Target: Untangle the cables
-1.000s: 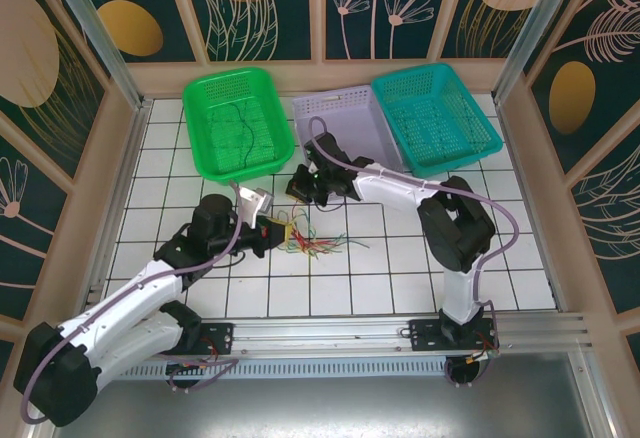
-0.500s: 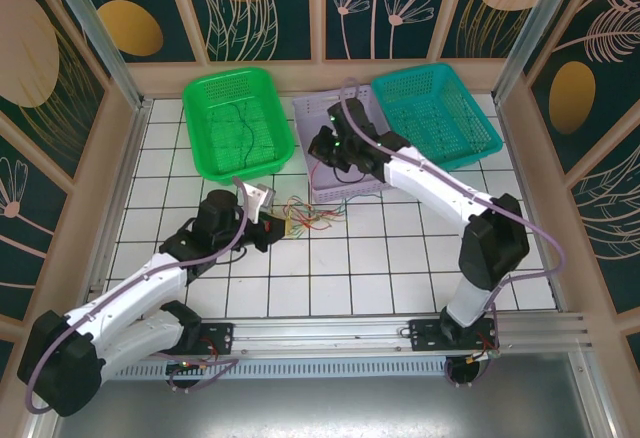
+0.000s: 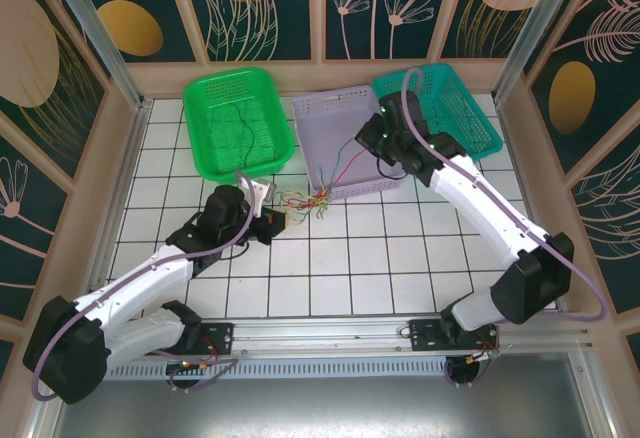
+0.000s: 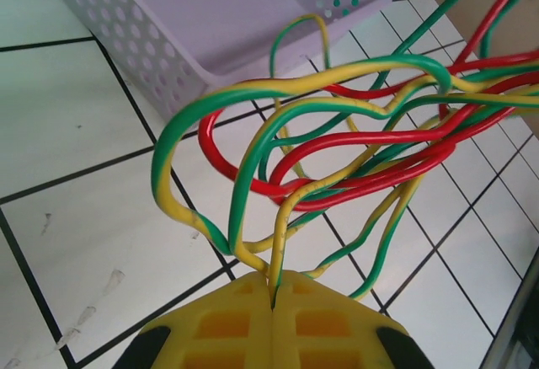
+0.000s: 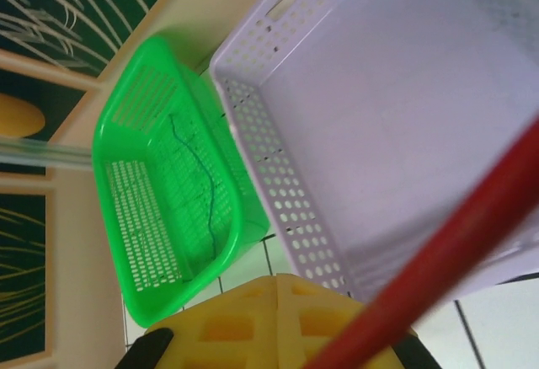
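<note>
Three baskets line the far tiles in the top view. A green basket [image 3: 195, 123] at 11 o'clock holds one dark thin wire [image 3: 238, 123]. A lilac basket [image 3: 330, 118] stands at 12 and a teal basket [image 3: 470, 118] at 1. The cables [image 3: 305, 203] bunch at the lilac basket's 6 o'clock, strands rising across its front wall. Close up, the left gripper [image 4: 274, 293] pinches green-yellow strands, pads together, and the right gripper [image 5: 276, 302] pinches a red cable [image 5: 455, 234].
</note>
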Action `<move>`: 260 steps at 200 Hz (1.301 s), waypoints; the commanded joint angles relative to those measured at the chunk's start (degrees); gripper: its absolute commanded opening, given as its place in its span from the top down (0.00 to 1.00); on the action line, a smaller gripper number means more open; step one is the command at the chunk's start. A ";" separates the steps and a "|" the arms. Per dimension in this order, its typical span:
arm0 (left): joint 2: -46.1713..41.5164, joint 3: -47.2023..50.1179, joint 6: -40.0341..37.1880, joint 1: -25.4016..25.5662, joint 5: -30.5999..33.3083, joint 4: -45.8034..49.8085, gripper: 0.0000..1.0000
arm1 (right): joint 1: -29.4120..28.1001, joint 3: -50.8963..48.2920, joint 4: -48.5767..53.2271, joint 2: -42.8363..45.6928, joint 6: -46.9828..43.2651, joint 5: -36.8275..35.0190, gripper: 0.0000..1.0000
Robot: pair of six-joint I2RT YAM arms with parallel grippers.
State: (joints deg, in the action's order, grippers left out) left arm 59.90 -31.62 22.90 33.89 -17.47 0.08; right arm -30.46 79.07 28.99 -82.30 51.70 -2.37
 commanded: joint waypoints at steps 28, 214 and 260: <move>-1.77 1.08 1.07 0.19 6.58 7.95 1.00 | 2.31 -4.64 1.90 7.85 2.97 -8.10 1.00; 1.00 -1.36 6.04 0.24 18.55 17.62 1.00 | 14.23 -26.18 9.90 19.08 8.88 -9.47 1.00; 1.44 -1.55 8.12 0.18 22.74 19.79 1.00 | 16.34 -25.87 12.75 19.99 8.27 -11.79 1.00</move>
State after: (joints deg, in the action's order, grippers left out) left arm 60.55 -31.92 29.52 34.46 -0.82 14.63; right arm -15.16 52.90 38.17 -63.37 61.58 -9.26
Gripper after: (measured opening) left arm 0.038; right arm 0.062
